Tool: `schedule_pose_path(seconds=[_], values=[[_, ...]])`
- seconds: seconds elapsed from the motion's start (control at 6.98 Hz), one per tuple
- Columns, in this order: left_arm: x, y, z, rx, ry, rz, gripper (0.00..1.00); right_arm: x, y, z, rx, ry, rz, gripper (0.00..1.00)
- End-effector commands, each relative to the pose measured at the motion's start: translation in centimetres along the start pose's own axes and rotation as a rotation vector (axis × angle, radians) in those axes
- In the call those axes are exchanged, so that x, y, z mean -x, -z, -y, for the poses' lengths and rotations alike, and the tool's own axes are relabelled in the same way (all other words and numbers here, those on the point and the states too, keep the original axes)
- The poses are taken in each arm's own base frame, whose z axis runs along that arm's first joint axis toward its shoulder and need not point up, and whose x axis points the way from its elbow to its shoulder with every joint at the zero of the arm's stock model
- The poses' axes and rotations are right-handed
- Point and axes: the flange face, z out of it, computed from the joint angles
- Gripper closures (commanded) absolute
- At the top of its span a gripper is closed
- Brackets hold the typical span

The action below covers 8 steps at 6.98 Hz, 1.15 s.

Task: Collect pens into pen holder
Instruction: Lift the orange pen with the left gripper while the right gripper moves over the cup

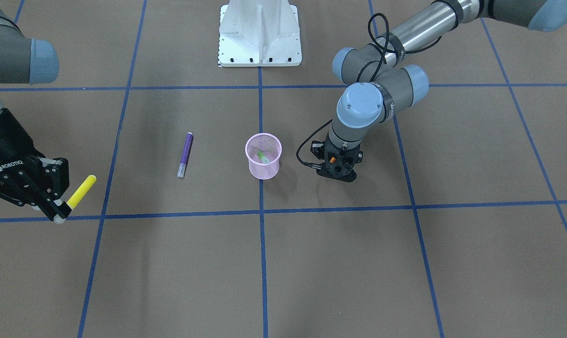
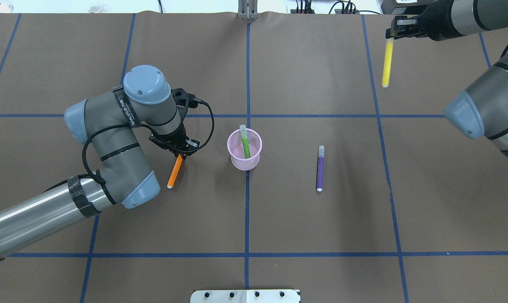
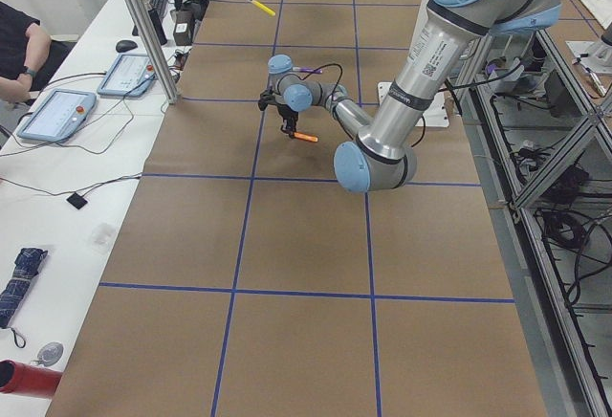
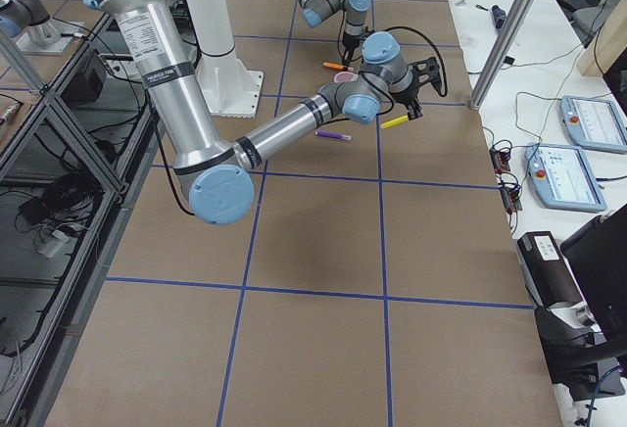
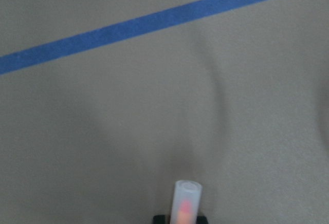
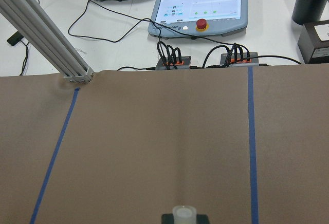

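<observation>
The pink mesh pen holder [image 2: 244, 156] stands upright at the table's middle with a green pen [image 2: 245, 145] leaning inside it. To its left, my left gripper [image 2: 180, 155] is shut on one end of an orange pen [image 2: 174, 172], whose orange body [image 5: 186, 203] points away from the fingers. A purple pen [image 2: 320, 168] lies flat on the paper to the right of the holder, apart from both grippers. At the far right corner my right gripper [image 2: 392, 37] is shut on a yellow pen [image 2: 387, 63], held above the table.
Blue tape lines [image 2: 248, 210] divide the brown paper into squares. The white robot base plate [image 1: 260, 33] sits at the near edge. Beyond the far edge are operator tablets [image 6: 198, 8], cables and an aluminium post [image 6: 46, 34]. A person's arm [image 3: 24, 49] rests at the side desk.
</observation>
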Motion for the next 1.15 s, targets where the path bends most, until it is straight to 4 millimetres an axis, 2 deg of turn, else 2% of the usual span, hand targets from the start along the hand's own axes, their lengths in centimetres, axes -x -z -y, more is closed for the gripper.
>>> schedule_pose_path(seconds=[0.0,0.14,0.29,0.43,0.72,0.86,1.0], values=[[-0.3,1.2,0.2,-0.014,0.018,-0.011,1.00,0.3,0.3,0.0,-0.003,0.003,0.005,1.00],[-0.3,2.0,0.3,-0.025,0.019,-0.020,1.00,0.5,0.4,0.1,-0.005,0.003,0.009,1.00],[0.7,4.6,0.9,-0.065,0.028,-0.033,1.00,1.5,1.0,0.6,-0.020,0.002,0.024,1.00],[2.8,8.1,1.8,-0.121,0.049,-0.045,1.00,3.2,1.7,0.8,-0.042,-0.041,0.044,1.00],[8.3,15.4,4.0,-0.229,0.134,-0.063,1.00,8.5,0.5,-1.8,-0.097,-0.037,0.062,1.00],[10.9,18.1,4.8,-0.251,0.175,-0.079,1.00,12.9,0.0,-3.6,-0.123,-0.047,0.036,1.00],[12.5,19.9,5.3,-0.257,0.195,-0.100,1.00,18.1,-0.1,-6.5,-0.152,-0.022,-0.027,1.00]])
